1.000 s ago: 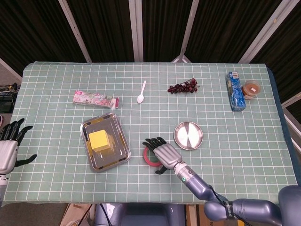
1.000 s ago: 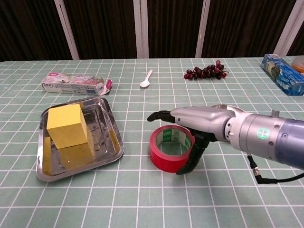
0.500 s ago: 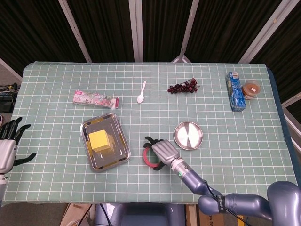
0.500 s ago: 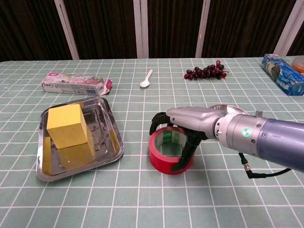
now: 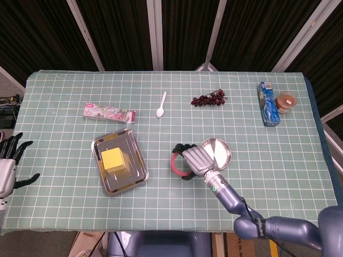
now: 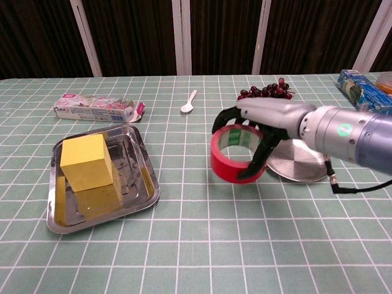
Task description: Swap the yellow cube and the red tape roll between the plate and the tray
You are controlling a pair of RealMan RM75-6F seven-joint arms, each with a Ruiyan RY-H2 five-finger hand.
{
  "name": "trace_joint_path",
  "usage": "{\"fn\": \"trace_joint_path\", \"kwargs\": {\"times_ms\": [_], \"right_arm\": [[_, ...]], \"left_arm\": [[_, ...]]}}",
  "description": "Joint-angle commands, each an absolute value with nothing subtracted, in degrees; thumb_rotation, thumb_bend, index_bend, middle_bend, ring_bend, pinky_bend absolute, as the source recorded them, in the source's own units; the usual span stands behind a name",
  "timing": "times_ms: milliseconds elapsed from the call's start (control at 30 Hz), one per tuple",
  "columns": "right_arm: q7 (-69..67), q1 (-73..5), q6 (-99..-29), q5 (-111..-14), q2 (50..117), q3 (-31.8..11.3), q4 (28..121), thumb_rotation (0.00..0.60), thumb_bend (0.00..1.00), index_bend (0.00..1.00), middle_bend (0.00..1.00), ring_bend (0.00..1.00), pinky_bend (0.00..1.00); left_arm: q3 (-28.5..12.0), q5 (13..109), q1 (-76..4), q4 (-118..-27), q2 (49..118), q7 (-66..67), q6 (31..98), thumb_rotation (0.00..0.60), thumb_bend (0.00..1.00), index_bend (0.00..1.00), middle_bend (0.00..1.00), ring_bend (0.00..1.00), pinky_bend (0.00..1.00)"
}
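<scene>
Far left, off the desk edge: left hand [image 5: 9, 163], dark fingers spread, holding nothing.

On the green checked cloth of the desk [image 5: 64, 198], a shiny rectangular metal tray [image 6: 138, 193] with rounded corners and a raised rim. Inside it, a matte yellow cube [image 6: 86, 161], sharp-edged, mirrored in the tray floor.

Beyond the tray, a flat printed wrapper packet [image 6: 97, 108], crinkled at its right end. Further right, a small white plastic spoon [image 6: 188, 101].

Right of the tray, toward the middle: red tape roll [image 6: 236, 155], glossy red outside, pale green and white printing on the inner core, nearly level and lifted clear of the cloth. Gripped by the right hand [image 6: 263, 122], grey metallic back, dark fingers curled over the top rim and the thumb pressed against the outside of the ring's near wall.

Just right of the roll, partly behind the hand, a round polished metal plate [image 6: 300, 164], bare and reflective.

Far side, a dark red bunch of grapes [image 6: 265, 92]. At far right, a blue printed carton [image 5: 267, 104], with a small round brown-lidded cup [image 5: 285, 101] beside it.
</scene>
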State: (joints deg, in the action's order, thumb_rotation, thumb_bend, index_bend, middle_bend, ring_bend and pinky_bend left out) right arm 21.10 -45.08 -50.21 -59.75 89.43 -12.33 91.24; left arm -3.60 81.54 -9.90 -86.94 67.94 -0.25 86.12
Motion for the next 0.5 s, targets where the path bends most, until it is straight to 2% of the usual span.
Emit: {"fn": "trace_joint_path", "kwargs": {"times_ms": [33,233,500], "right_arm": [[19.4,-44.9,-48.4,-57.6,84.1,-13.4,92.1,0.6,0.17,0.43,0.22,0.38,0.4],[15.2,-43.9,-45.7,-56.2,80.3,-13.0,90.0,0.6,0.17,0.43,0.22,0.38,0.4],[10.1,-43.3,-43.2,-58.9,81.1,-11.0,84.2,0.6,0.17,0.43,0.22,0.36,0.4]], "left_arm": [[-3.6,81.9,-9.8,-87.2,68.0,0.0,86.3,0.6,0.1,0.18,0.0,0.0,0.07],[-4.1,81.9,-9.3,-87.4,68.0,1.0,86.8,0.6,0.1,0.18,0.0,0.0,0.07],[-4.6,82.0,-8.7,-87.8,68.1,1.8,87.9,0.6,0.1,0.19,0.0,0.0,0.07]]}}
